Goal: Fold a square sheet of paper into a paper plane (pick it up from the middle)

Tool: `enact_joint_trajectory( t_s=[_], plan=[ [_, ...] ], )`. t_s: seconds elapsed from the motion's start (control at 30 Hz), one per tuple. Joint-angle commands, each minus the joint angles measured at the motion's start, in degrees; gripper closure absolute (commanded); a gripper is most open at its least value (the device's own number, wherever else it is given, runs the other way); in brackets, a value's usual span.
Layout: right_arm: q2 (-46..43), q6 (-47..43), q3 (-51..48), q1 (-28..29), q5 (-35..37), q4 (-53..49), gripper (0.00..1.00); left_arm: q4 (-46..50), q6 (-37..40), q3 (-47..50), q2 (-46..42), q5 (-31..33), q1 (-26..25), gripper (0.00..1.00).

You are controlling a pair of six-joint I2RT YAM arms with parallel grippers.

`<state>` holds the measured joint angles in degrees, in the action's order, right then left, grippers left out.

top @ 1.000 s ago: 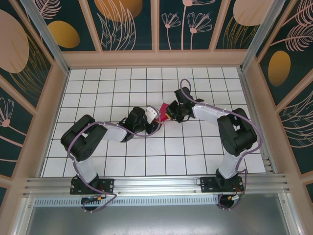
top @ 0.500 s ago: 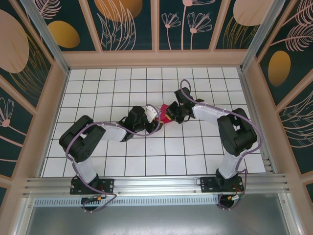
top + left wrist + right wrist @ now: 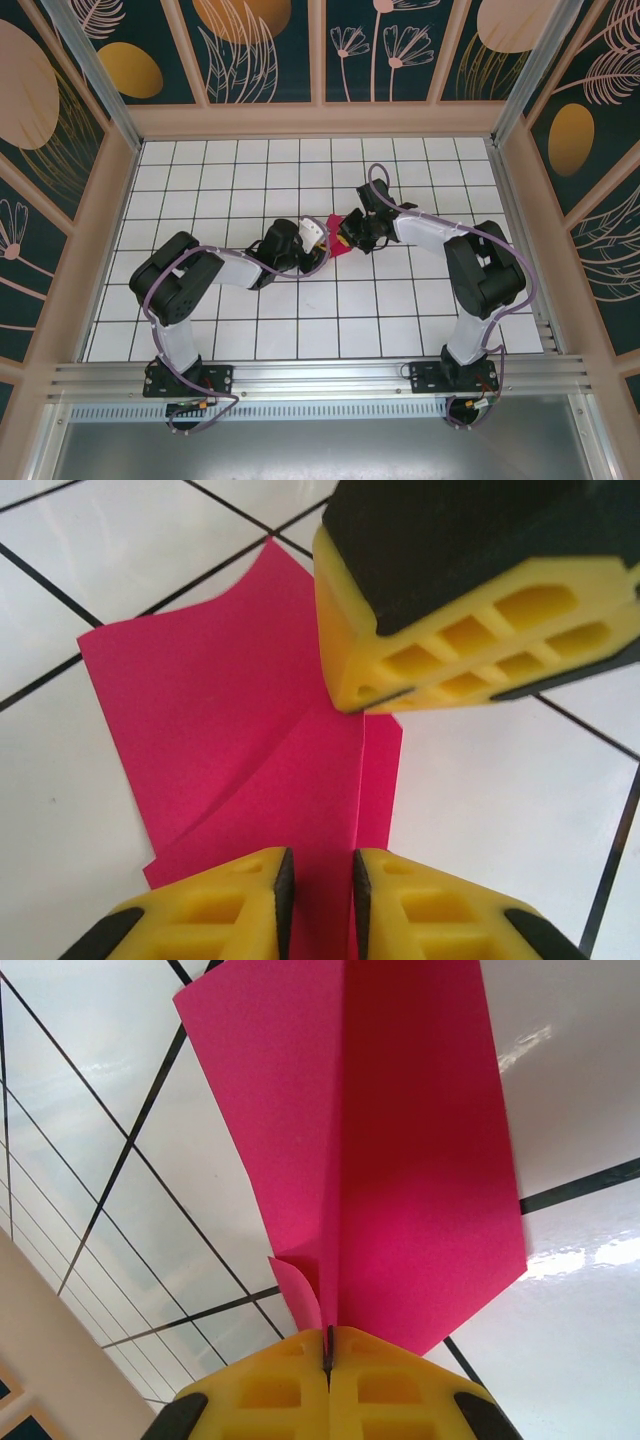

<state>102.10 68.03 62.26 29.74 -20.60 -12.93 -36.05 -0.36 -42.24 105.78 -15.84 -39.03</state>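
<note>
The square sheet of paper [image 3: 240,730] is a magenta-pink creased shape with folded flaps, held over the white tiles near the table's middle [image 3: 336,226]. My right gripper [image 3: 328,1345] is shut on the sheet's centre crease, and the sheet [image 3: 400,1130] fans out away from its fingers. In the left wrist view the right gripper's yellow fingers [image 3: 470,630] pinch the sheet's far edge. My left gripper [image 3: 320,890] stands at the sheet's near edge, jaws a narrow gap apart with the pink paper showing between them. From above, the left gripper [image 3: 322,248] and right gripper [image 3: 350,240] nearly meet.
The white grid-tiled table [image 3: 250,330] is enclosed on three sides by tall wooden-framed walls [image 3: 320,120]. An aluminium rail [image 3: 320,375] runs along the near edge by the arm bases. Both forearms reach in toward the middle.
My left gripper's jaws have narrowed around the paper's near edge, and the left arm has shifted slightly. The right gripper keeps its grip; the sheet has tilted a little lower.
</note>
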Motion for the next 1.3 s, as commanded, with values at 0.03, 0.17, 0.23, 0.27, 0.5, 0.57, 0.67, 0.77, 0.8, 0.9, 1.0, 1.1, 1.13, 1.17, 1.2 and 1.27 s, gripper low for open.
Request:
enact_joint_trajectory(
  t_s=[0.03,0.17,0.23,0.27,0.5,0.57,0.67,0.77,0.8,0.9,1.0,1.1,1.13,1.17,1.2,1.27],
  plan=[
    [-2.2,-2.0,-0.1,-0.2,-0.1,-0.4,0.77,-3.8,-1.3,0.5,0.1,0.7,-0.3,0.81],
    [-4.2,-9.5,0.4,-0.8,1.7,0.9,0.44,-5.7,-4.9,2.2,0.0,1.6,-0.3,0.87],
    [-5.4,-14.7,-0.7,-1.5,2.2,2.9,0.39,-7.6,-8.1,3.4,-0.3,2.3,-0.3,0.90],
    [-6.1,-17.5,-1.6,-1.9,2.3,4.2,0.39,-8.5,-9.9,4.1,-0.5,2.7,-0.2,0.91],
    [-8.5,-27.2,-11.5,-4.5,-3.2,17.3,0.43,-13.7,-21.0,6.6,-0.8,2.8,-0.2,0.96],
    [-9.2,-28.8,-14.6,-4.7,-6.0,22.7,0.46,-13.9,-23.1,6.8,-1.0,3.3,-0.2,0.97],
    [-8.5,-29.4,-16.5,-4.8,-10.3,28.1,0.50,-13.6,-25.7,6.5,-1.2,2.8,-0.2,0.99],
    [-6.2,-29.6,-16.2,-4.8,-12.3,29.8,0.53,-12.1,-28.2,5.4,-1.2,1.6,-0.1,1.00],
    [-5.6,-29.9,-16.2,-4.8,-12.7,30.2,0.53,-11.6,-28.9,5.2,-1.3,1.6,-0.2,1.00],
    [-4.1,-30.9,-16.1,-4.9,-14.0,31.9,0.55,-10.7,-31.4,4.7,-1.4,0.9,-0.1,1.00],
    [-2.5,-31.9,-15.7,-4.8,-15.4,32.3,0.56,-10.1,-33.8,4.2,-1.8,0.0,0.0,1.00],
    [-1.5,-32.0,-15.9,-4.9,-15.8,33.6,0.52,-8.3,-35.2,3.3,-1.5,0.1,0.3,1.00],
    [-1.0,-32.0,-15.7,-4.8,-16.0,33.9,0.52,-7.3,-35.7,2.8,-1.2,0.2,0.4,1.00],
    [-0.6,-31.9,-15.5,-4.8,-15.9,33.7,0.51,-7.1,-36.1,2.7,-0.9,0.0,0.6,1.00],
    [-0.1,-31.8,-15.4,-4.9,-15.9,33.9,0.50,-7.3,-36.7,2.7,-0.6,-0.4,0.9,1.00],
    [1.0,-31.5,-15.2,-4.9,-16.0,34.3,0.50,-7.4,-37.7,2.6,-0.6,-1.0,1.1,1.00]
  ],
)
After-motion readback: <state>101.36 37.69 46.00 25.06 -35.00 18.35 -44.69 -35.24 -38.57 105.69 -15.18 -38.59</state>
